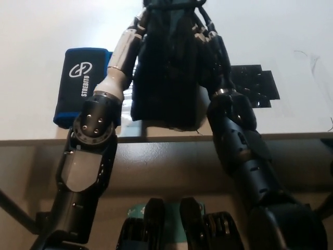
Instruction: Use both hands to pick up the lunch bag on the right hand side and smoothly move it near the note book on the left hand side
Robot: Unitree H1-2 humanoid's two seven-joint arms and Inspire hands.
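Both hands hold the dark lunch bag (pixel 166 62) up above the white table (pixel 41 26), pressing it from either side. At the bag's upper left edge the pale left hand (pixel 139 21) shows edge-on, at the end of the black forearm; its fingers are mostly hidden behind the fabric, but it lies flat against the bag. On the opposite side the black right hand (pixel 205 28) clamps the bag's upper right edge, its fingers (pixel 200 21) lying along the cloth near the top of the picture. Hanging between the two arms, the bag has its lower hem over the table's near edge, and its top is cut off by the picture's upper border. To the left, a black notebook (pixel 83 78) with blue trim and a white logo lies flat on the table, partly covered by the left arm; the bag hangs just beside it. A flat black mat (pixel 255 83) lies on the table right of the right arm.
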